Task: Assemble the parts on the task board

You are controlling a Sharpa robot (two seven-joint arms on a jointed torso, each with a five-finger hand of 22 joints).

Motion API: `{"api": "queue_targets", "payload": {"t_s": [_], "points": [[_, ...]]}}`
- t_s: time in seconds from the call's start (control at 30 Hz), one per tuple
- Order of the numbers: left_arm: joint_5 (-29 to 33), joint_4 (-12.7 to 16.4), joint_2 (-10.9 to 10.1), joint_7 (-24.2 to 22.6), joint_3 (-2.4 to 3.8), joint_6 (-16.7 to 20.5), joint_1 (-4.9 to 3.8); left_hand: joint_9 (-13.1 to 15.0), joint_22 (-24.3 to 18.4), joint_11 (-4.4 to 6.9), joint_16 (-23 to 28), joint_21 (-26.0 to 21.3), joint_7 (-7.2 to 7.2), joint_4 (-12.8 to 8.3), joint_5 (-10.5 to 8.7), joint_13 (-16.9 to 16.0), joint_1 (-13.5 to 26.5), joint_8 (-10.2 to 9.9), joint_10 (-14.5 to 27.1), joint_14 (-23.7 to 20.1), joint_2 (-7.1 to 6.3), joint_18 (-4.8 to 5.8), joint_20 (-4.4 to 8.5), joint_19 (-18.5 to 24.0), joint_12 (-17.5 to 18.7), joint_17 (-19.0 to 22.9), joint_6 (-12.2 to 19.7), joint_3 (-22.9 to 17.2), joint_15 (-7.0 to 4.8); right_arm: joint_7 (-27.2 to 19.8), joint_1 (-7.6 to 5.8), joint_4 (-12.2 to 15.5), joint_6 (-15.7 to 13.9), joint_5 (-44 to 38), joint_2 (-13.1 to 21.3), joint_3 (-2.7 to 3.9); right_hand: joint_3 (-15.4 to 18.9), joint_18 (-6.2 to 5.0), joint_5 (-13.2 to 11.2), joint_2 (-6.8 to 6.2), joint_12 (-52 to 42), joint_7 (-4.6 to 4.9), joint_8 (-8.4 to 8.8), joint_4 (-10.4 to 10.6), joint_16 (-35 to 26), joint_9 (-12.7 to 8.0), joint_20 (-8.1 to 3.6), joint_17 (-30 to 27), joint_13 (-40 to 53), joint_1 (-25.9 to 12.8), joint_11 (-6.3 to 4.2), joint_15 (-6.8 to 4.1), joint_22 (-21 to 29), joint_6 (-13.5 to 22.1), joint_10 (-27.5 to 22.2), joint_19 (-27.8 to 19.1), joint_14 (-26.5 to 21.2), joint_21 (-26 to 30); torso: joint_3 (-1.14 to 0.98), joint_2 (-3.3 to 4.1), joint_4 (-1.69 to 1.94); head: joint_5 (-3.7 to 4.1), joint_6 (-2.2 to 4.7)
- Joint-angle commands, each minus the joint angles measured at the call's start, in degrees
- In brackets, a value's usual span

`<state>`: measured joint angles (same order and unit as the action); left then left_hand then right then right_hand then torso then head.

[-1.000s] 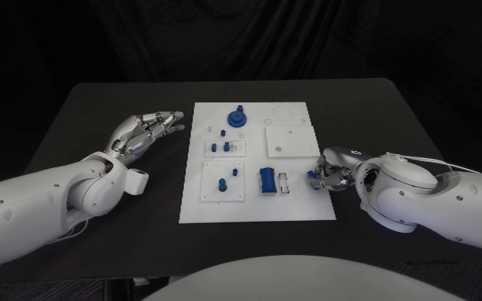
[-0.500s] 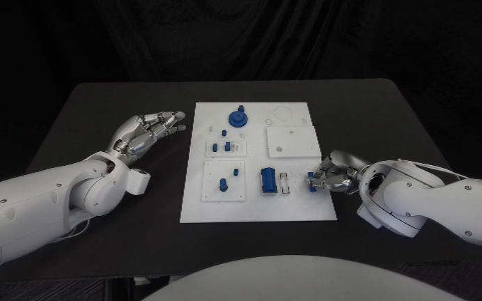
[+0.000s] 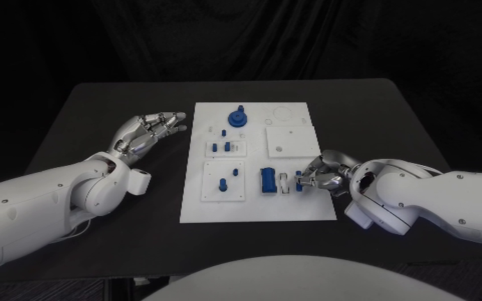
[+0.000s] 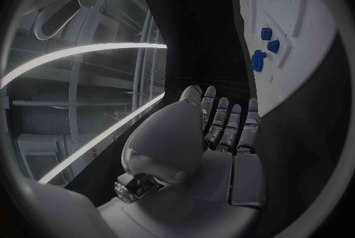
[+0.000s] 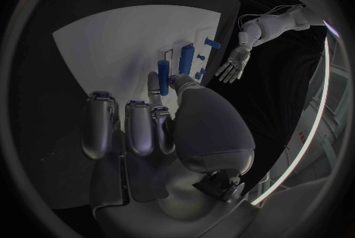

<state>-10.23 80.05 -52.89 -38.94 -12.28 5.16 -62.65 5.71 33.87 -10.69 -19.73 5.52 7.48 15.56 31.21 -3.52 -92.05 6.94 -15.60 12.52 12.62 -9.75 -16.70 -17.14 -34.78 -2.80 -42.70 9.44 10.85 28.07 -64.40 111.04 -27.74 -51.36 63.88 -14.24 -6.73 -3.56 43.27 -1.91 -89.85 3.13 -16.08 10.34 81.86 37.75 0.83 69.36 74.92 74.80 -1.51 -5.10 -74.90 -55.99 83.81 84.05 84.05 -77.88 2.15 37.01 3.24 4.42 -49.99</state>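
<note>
We see the flat white rectangular task board (image 3: 256, 207) lying in the middle of the black table, its long sides running away from the robot. Near its far edge stands a round blue knob-like part (image 3: 237, 118), with a faint circular outline beside it toward the far right corner. Below that, a small raised white plate carries a row of little blue pegs (image 3: 226, 147), and a plain white square plate (image 3: 289, 140) lies toward the right edge. In the near left quarter, another white plate holds two small blue pieces (image 3: 225, 179). Just right of the board's near middle, a chunky blue block (image 3: 268, 180) sits, and just beside it a slim blue bar (image 5: 163, 76) is pinched in fingertips (image 5: 179, 80).
</note>
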Motion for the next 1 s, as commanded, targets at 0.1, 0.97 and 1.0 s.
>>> {"api": "queue_targets", "payload": {"t_s": [0.1, 0.97, 1.0], "points": [[0.25, 0.03, 0.2, -3.57, 0.06, -0.65, 0.07, -0.09, -0.1, -0.19, -0.29, 0.29, 0.54, -0.04, 0.34, -0.07, -0.51, 0.18, -0.1, 0.31, 0.07, 0.76, -0.02, -0.36, -0.08, -0.08, 0.04, -0.39, -0.09, -1.34, -0.13, -0.91, 0.67, 2.23, -1.17, 0.0, -2.59, 0.75, 0.23, 0.16, -0.15, 0.07, -0.05, -2.28, 0.15, -0.18, 0.33, 0.05, 15.08, -0.69, 0.27, 0.05, -11.38, 0.1, 6.19, 2.01, 2.73, -0.35, 0.07, 0.04, -0.01, -0.1, -0.01], [0.25, -0.08, 0.45, -3.44, 0.06, -0.93, 0.09, -0.1, -0.12, -0.2, -0.34, 0.29, 0.56, -0.08, 0.41, -0.07, -0.62, 0.18, -0.12, 0.36, 0.01, 0.77, -0.02, -0.38, -0.06, -0.09, 0.03, -0.48, -0.07, -0.52, -0.04, -3.74, 4.78, 0.37, -4.77, -0.03, -2.67, 0.69, -3.4, 0.49, -0.15, 0.23, 0.16, -1.93, 0.14, -0.9, 0.49, -0.2, 15.08, -2.51, 0.45, 0.23, -11.29, 0.54, 6.19, 1.91, 2.62, -0.15, 0.05, 0.08, 0.05, -0.51, -0.01], [0.25, -0.08, 0.47, -3.44, 0.06, -0.94, 0.09, -0.1, -0.12, -0.2, -0.34, 0.29, 0.56, -0.08, 0.41, -0.07, -0.62, 0.18, -0.12, 0.36, 0.01, 0.77, -0.02, -0.38, -0.06, -0.09, 0.03, -0.48, -0.07, -0.46, -0.04, -3.78, 4.95, 0.35, -4.82, -0.03, -2.66, 0.7, -3.63, 0.5, -0.15, 0.23, 0.17, -1.9, 0.14, -0.93, 0.5, -0.21, 15.08, -2.6, 0.46, 0.24, -11.3, 0.56, 6.19, 1.92, 2.61, -0.18, 0.05, 0.07, 0.07, -0.51, -0.01]]}}
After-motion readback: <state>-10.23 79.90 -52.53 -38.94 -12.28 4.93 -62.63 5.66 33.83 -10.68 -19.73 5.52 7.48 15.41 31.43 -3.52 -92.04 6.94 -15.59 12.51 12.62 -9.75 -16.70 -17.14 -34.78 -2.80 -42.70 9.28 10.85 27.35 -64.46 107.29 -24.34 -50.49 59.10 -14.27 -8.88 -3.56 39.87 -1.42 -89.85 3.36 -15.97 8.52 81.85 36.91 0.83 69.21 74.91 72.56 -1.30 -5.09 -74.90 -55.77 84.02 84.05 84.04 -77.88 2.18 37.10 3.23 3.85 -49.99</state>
